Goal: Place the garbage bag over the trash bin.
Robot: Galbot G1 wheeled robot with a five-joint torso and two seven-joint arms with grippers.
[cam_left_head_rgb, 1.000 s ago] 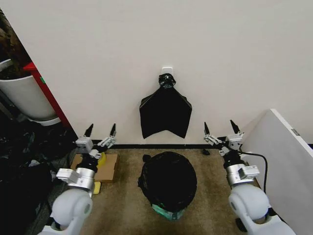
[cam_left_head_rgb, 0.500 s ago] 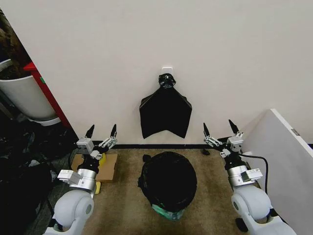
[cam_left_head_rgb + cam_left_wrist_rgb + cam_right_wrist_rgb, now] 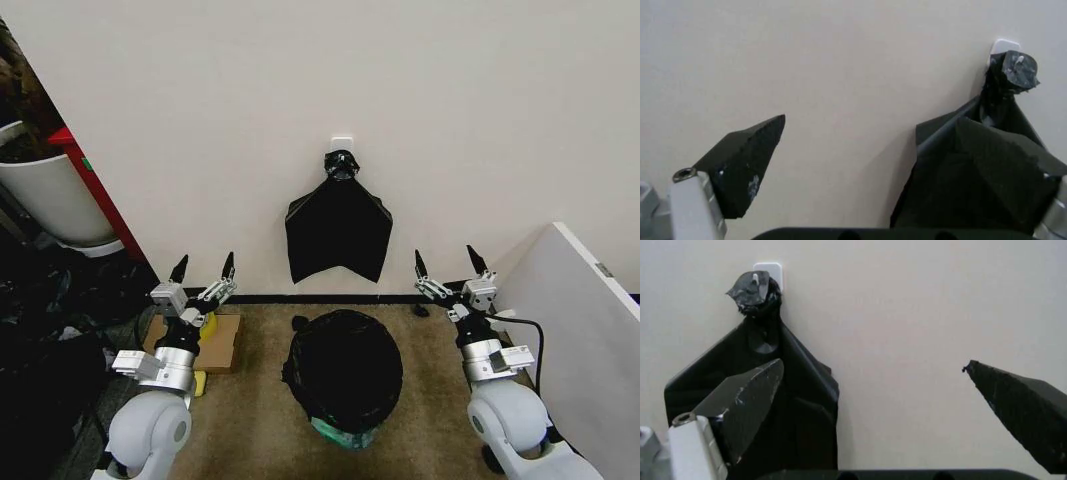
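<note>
On the carpet between the two arms stands the trash bin, of which a strip of pale green base shows near the floor. Over it lies the garbage bag, glossy and wrinkled, covering the bin's top and hanging down its sides, so that the green wall of the bin is mostly hidden. Left of the bin, well apart from it, the left gripper is held up with its two black fingertips spread wide and pointing at the wall, with nothing between them. Right of the bin, also well apart, the right gripper is raised at about the same height, fingers likewise spread and empty. On the wall above the bin a flat black bundle hangs from a small white hook, knotted at its top. A cardboard box lies on the floor beside the left arm, and a white panel stands at the right arm's outer side.
</note>
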